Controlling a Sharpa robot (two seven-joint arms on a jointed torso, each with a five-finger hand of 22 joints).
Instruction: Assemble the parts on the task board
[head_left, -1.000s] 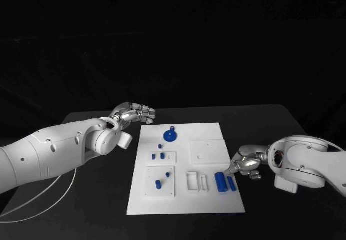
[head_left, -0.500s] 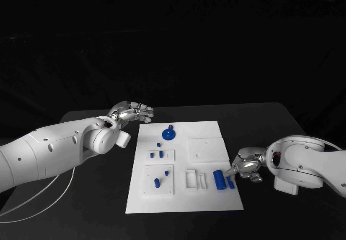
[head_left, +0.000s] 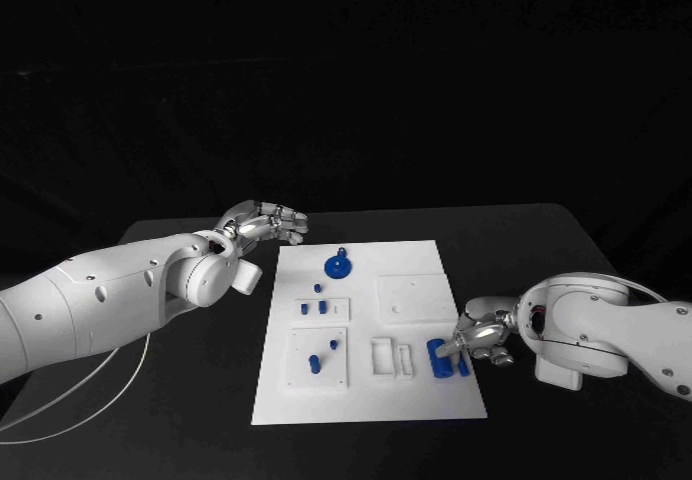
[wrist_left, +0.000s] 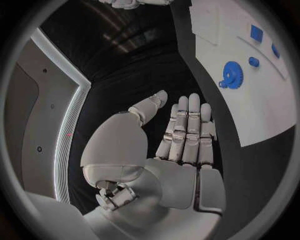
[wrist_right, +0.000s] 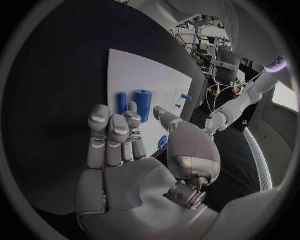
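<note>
The white task board lies in the middle of the black table. A blue gear sits at its far end, with small blue pegs below it. Two blue cylinders, a thick one and a thin one, lie at the board's near right. My right hand hovers at that edge, its fingertips over the thick cylinder, holding nothing. In the right wrist view its fingers stretch toward the thick cylinder. My left hand hangs off the board's far left corner, fingers straight, empty.
A raised white square plate sits on the board's right half, and a small white frame lies beside the cylinders. A white cable runs over the table at the left. Bare black table surrounds the board.
My right hand has slid a little left at the board's right edge, over the two blue cylinders. The left hand has stayed in place.
</note>
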